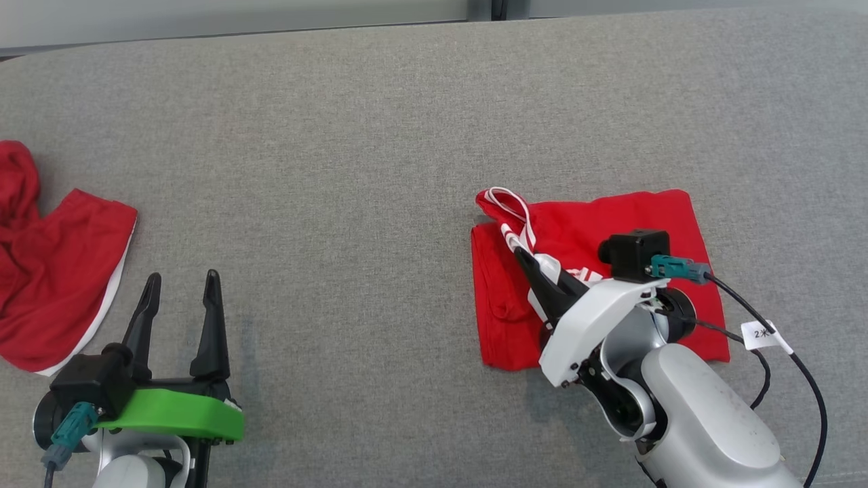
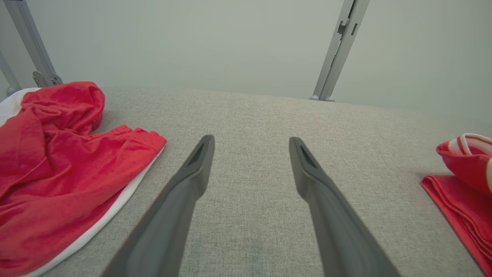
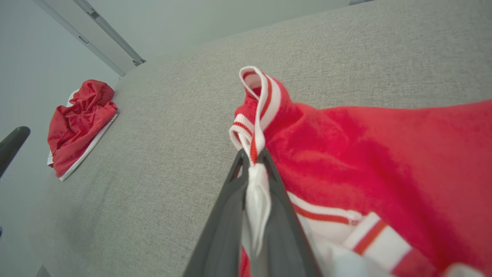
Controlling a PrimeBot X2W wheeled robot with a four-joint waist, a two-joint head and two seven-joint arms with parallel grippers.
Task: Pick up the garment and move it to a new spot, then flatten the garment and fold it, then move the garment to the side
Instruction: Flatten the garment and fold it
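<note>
Red garment (image 1: 610, 224): folded into a rough rectangle, lying flat on the right of the worktop (image 1: 339, 149).
Striped trim (image 1: 515, 203): white-and-red band, raised at the garment's far left corner.
Right gripper (image 1: 525, 261): closed, pinching the striped trim.
Left gripper (image 1: 182, 279): fingers spread wide, holding nothing, near left.
Crumpled garment (image 1: 54, 271): red, white-edged, at the left edge.

Red garment (image 1: 610, 217) folded into a rough rectangle, lying flat on the grey surface (image 1: 339, 135), right of centre in the head view. Its white-and-red striped trim (image 1: 517, 207) stands up off the upper-left corner as a loop, pinched between the closed fingers of the right gripper (image 1: 527, 257). In the left wrist view the garment's layered edge sits at far right.
</note>
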